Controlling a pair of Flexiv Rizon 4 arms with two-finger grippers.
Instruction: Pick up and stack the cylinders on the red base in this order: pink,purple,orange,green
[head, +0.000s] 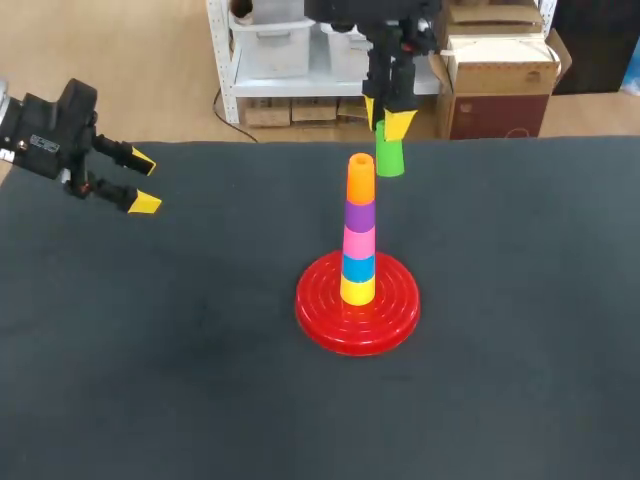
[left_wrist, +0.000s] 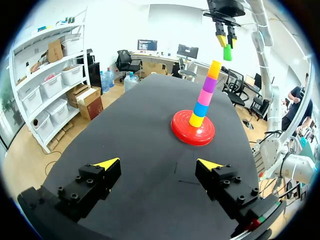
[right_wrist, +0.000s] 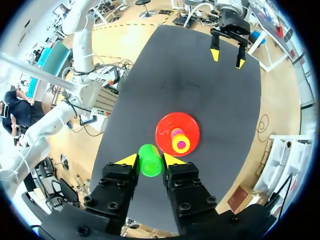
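Note:
The red base (head: 357, 312) sits mid-table with a stack on its peg: yellow, blue, pink (head: 359, 241), purple (head: 360, 215), then orange (head: 360, 178) on top. My right gripper (head: 391, 122) hangs high just behind and right of the stack's top, shut on the green cylinder (head: 389, 158), which pokes out below its fingers. In the right wrist view the green cylinder (right_wrist: 150, 160) sits between the yellow tips, with the stack (right_wrist: 180, 142) ahead and below. My left gripper (head: 143, 183) stands open and empty at the table's far left, also seen as the left gripper (right_wrist: 227, 56).
The black table (head: 180, 380) spreads wide around the base. In the left wrist view the base (left_wrist: 193, 132) and stack stand well ahead of the open left fingers (left_wrist: 107, 164), with the right gripper (left_wrist: 225, 40) above.

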